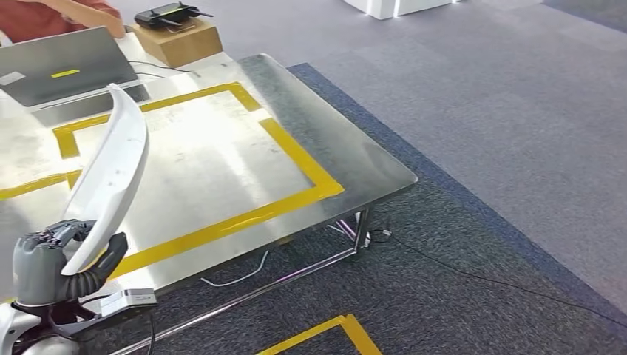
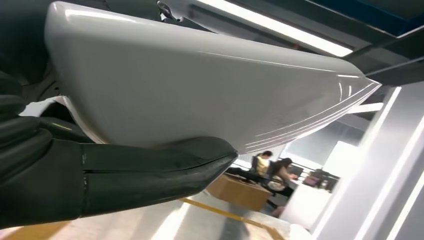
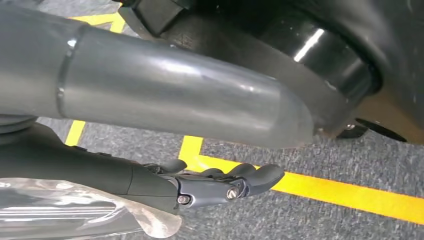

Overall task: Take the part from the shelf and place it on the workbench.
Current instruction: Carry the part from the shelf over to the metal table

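Note:
My left hand (image 1: 52,260) grips the lower end of a long, curved white part (image 1: 111,166) at the near left corner of the metal workbench (image 1: 355,159). The part rises slanted away from me over the bench's yellow-taped rectangle (image 1: 296,151), off the surface. In the left wrist view the glossy white part (image 2: 200,95) lies across the dark fingers (image 2: 125,172) clasped under it. My right hand (image 3: 210,185) hangs over grey carpet and a yellow floor line (image 3: 340,192), its fingers loosely extended with nothing in them.
A grey laptop (image 1: 63,66) lies at the bench's far left. Beside it a cardboard box (image 1: 181,43) carries a black device (image 1: 166,13), and a person's red sleeve (image 1: 44,16) shows behind. Cables (image 1: 236,277) trail under the bench. Open carpet lies to the right.

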Controlling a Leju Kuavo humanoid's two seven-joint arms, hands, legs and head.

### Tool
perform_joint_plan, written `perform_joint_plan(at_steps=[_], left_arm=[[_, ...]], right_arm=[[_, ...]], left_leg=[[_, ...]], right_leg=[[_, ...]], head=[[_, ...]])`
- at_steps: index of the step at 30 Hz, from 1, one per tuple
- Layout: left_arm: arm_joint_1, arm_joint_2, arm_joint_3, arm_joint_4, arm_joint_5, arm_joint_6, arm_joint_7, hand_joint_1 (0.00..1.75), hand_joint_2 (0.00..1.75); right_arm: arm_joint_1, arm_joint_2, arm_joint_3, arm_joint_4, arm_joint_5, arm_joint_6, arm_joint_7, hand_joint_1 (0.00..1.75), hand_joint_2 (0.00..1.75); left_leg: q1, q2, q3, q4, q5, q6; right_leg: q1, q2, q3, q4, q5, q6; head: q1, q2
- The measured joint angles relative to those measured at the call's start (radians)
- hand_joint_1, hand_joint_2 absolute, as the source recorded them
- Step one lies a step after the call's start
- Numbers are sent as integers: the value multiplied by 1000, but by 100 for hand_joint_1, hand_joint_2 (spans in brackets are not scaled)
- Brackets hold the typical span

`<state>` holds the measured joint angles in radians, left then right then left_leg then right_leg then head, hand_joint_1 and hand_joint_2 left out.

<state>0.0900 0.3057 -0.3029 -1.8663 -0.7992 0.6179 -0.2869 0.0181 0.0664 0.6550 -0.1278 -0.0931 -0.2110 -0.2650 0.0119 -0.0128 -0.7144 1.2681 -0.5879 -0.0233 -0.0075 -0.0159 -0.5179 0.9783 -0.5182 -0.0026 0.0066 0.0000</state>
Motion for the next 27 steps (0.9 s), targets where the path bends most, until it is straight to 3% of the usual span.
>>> perform_joint_plan(at_steps=[1, 2, 3, 5, 7, 9, 10, 12, 14, 16, 17, 18, 20, 21, 23, 25, 27], left_arm=[[2, 0, 0, 0, 0, 0, 0, 175, 175], [3, 0, 0, 0, 0, 0, 1, 175, 175], [3, 0, 0, 0, 0, 0, 1, 175, 175], [2, 1, -1, 0, 0, -1, 1, 175, 175], [2, 1, -1, 0, 0, -1, 1, 175, 175], [4, 2, -1, 0, 0, -1, 1, 175, 175], [6, 2, -1, 0, 0, -1, 1, 175, 175], [5, 2, -1, 0, 0, -2, 2, 175, 175], [3, 1, -2, 0, 0, -3, 2, 175, 175], [5, 0, -2, 0, 0, -4, 2, 175, 175], [6, 0, -2, 0, 0, -5, 2, 175, 175], [6, 0, -2, 0, 0, -4, 2, 175, 175], [6, 0, -2, 0, 0, -4, 2, 175, 175], [5, 0, -3, 0, 0, -4, 2, 175, 175], [5, 1, -3, 0, 0, -4, 2, 175, 175], [10, 3, -2, 0, 0, -3, 2, 175, 175], [12, 5, -2, 0, 0, -2, 2, 175, 175]], right_arm=[[1, 0, 0, 0, 0, 1, 0, 0, 0], [1, 0, 0, 0, 0, 2, 0, 0, 0], [-1, 0, 0, 0, 0, 2, 0, 0, 0], [-2, 0, 0, -1, 0, 4, 0, 0, 0], [-3, 0, 0, -1, -1, 4, 0, 0, 0], [-4, 0, 0, -1, -2, 4, 0, 0, 0], [-6, 0, 0, -1, -2, 4, 0, 0, 0], [-9, 0, 0, -2, -2, 5, 0, 0, 0], [-8, 0, 0, -2, -2, 5, 0, 0, 0], [-5, 0, 0, -2, -3, 6, 0, 0, 0], [-4, 0, 0, -2, -3, 6, 0, 0, 0], [-4, 0, 0, -2, -3, 6, 0, 0, 0], [-4, 0, 0, -2, -3, 7, 0, 0, 0], [-3, 0, 0, -2, -3, 7, 0, 0, 0], [-1, 0, 0, -2, -8, 7, -1, 0, 0], [-1, -1, 0, -2, -17, 5, -3, 0, 0], [-2, -1, 0, -3, -24, 3, -5, 0, 0]], left_leg=[[0, 3, -7, 20, 1, -1], [0, 6, 5, 2, 19, -1], [-1, 16, 37, -54, 51, 2], [-8, 60, 111, -189, 100, 11], [-16, 87, 141, -251, 108, 22], [-16, 67, 138, -255, 109, 32], [-14, 55, 138, -258, 111, 37], [-8, 34, 138, -264, 117, 48], [-6, 13, 135, -264, 119, 54], [-5, -14, 133, -264, 121, 55], [-5, -27, 133, -263, 121, 55], [-4, -42, 133, -262, 122, 54], [-3, -68, 131, -258, 122, 47], [-4, -80, 128, -254, 122, 43], [-3, -101, 119, -251, 126, 29], [0, -115, 116, -258, 133, 21], [-1, -117, 120, -264, 135, 41]], right_leg=[[1, -17, 0, 0, -2, -1], [2, -31, 1, 1, -3, -1], [3, -45, 4, 1, -5, 0], [8, -68, 10, 3, -11, 5], [14, -90, 13, 5, -17, 13], [16, -113, 16, 6, -23, 23], [15, -107, 15, 11, -30, 28], [10, -56, -10, 66, -70, 39], [6, 0, -75, 203, -134, 45], [4, 13, -130, 304, -158, 47], [3, 14, -131, 297, -139, 47], [2, 19, -113, 251, -103, 47], [-5, 63, -54, 114, -33, 47], [-9, 89, -32, 61, -17, 45], [-11, 115, -12, 26, -19, 39], [-11, 100, -8, 20, -17, 29], [-13, 92, -7, 13, -14, 26]], head=[[0, 0], [0, 0], [0, 0], [0, 0], [0, 0], [0, 0], [0, 0], [5, 0], [9, 0], [10, 0], [10, 0], [10, 0], [10, 0], [10, 0], [9, 0], [9, 0], [7, 0]])
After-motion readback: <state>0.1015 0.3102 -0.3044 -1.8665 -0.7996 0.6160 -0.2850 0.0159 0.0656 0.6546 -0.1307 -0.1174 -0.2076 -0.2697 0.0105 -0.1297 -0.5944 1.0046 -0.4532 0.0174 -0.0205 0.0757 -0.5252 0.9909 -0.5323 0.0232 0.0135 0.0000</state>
